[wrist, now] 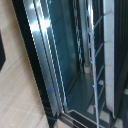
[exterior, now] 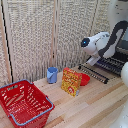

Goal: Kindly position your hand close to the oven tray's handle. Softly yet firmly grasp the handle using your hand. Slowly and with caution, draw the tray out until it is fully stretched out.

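While the arm [exterior: 102, 44] leans down over the far right of the wooden table [exterior: 90, 107] in the exterior view, its hand is hidden behind the bulky white wrist, so whether the fingers are spread or closed cannot be told. The wrist view does not help either: no fingertip shows there, only glossy dark glass and bright metal bars very close to the lens.

The tray [exterior: 112, 64] sits at the exterior view's right edge, a rack of thin parallel bars just behind the lowered flap [exterior: 94, 73] with its long black bar. In the wrist view pale bars [wrist: 92, 40] run lengthwise past the camera, probably part of that rack.

Judging from this, the step in hand is the approach, with the hand brought near the tray's front edge. Next would come settling the fingers around the handle, closing gently, then a slow straight pull outward over the flap.

A blue cup [exterior: 52, 75], a yellow box [exterior: 71, 81], a red bowl [exterior: 84, 79] and a red basket [exterior: 24, 104] stand well apart from the tray.
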